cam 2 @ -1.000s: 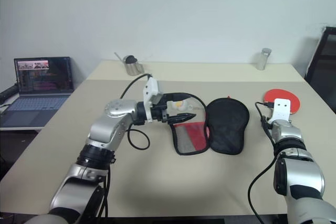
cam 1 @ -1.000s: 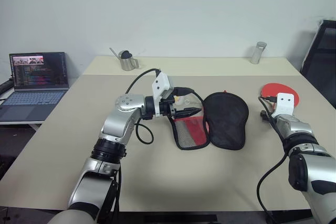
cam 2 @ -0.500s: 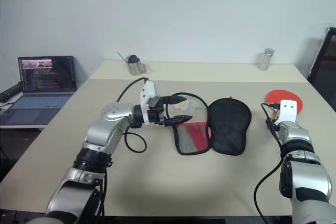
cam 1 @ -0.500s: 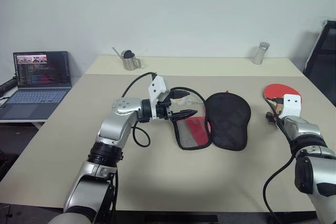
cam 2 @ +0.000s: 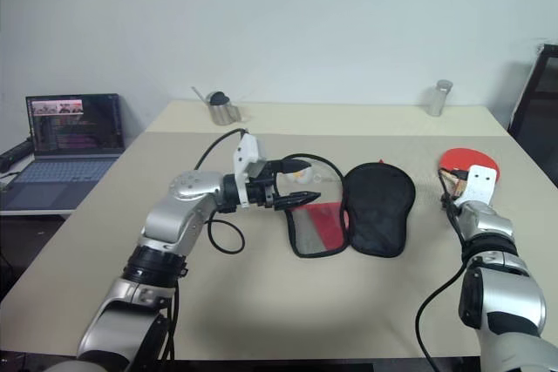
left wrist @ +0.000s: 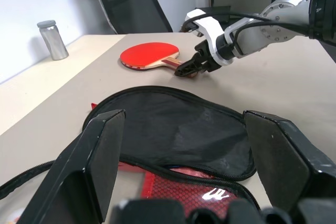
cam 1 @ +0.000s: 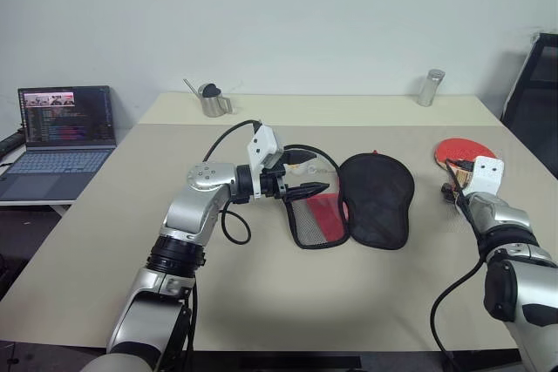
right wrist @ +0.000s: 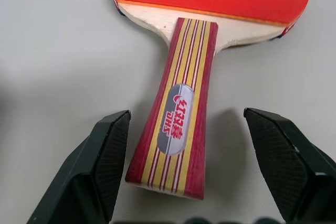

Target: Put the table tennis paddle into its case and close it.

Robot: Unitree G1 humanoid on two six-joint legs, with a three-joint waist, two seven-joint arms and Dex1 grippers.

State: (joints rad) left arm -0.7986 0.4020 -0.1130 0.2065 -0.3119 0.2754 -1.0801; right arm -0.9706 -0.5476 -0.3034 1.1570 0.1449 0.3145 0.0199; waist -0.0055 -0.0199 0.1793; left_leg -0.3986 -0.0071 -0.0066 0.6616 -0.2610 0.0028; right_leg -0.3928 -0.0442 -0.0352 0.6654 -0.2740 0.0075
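With the right gripper [right wrist: 181,208] spread wide and empty astride the handle of the table tennis paddle [right wrist: 210,3], lying flat beyond it near the table [cam 1: 261,285] edge, an off-centre closure could twist the handle out; the left gripper [cam 1: 307,175], equally wide and empty, hovers by the opened case [cam 1: 375,198].

A small steel pitcher with a dark lid [cam 1: 209,100] and a steel cylindrical canister [cam 1: 428,87] stand at the beige counter's [cam 1: 261,294] far edge. An open dark laptop [cam 1: 59,138] sits on a side surface at left; a black chair [left wrist: 128,1] stands at right.
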